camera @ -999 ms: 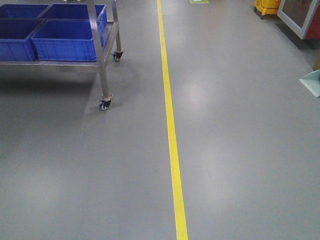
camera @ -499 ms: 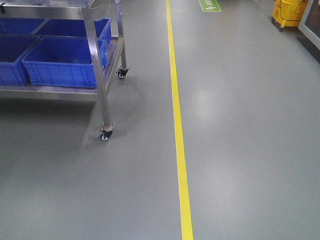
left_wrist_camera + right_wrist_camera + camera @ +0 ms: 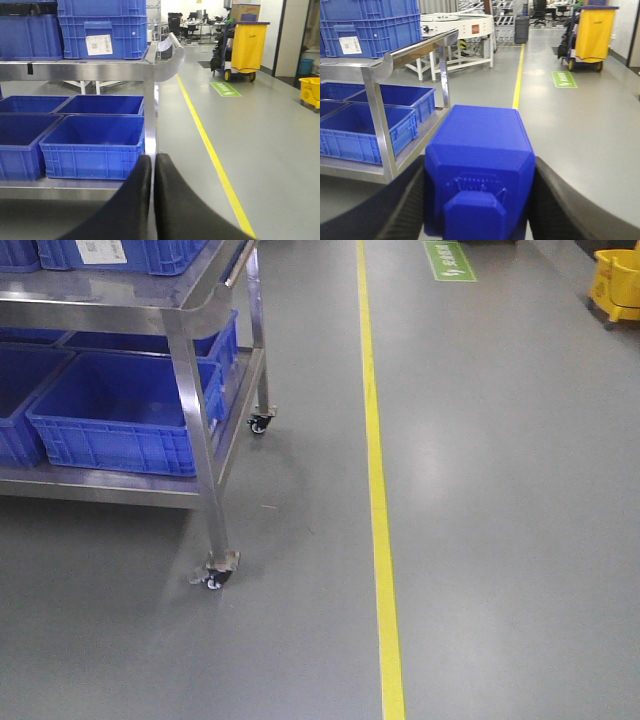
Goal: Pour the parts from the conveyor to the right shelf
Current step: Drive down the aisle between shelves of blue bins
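Shelf (image 3: 191, 390) has slid nearer, left end cropped; left gripper (image 3: 152, 175) pinched together, empty; right gripper (image 3: 478, 187) clamps part (image 3: 480, 142), fingers (image 3: 407, 200) blurred.

One shiny steel wheeled rack (image 3: 100, 71) fills nine to ten o'clock in the left wrist view. It carries deep rectangular blue plastic bins (image 3: 92, 147), four on the lower tier and more above. The front view shows two small caster wheels (image 3: 213, 580), one yellow floor line (image 3: 380, 490), one green floor sign (image 3: 449, 260) and one yellow mop bucket (image 3: 620, 285). One bright-blue plastic block (image 3: 480, 165) sits at six o'clock in the right wrist view.
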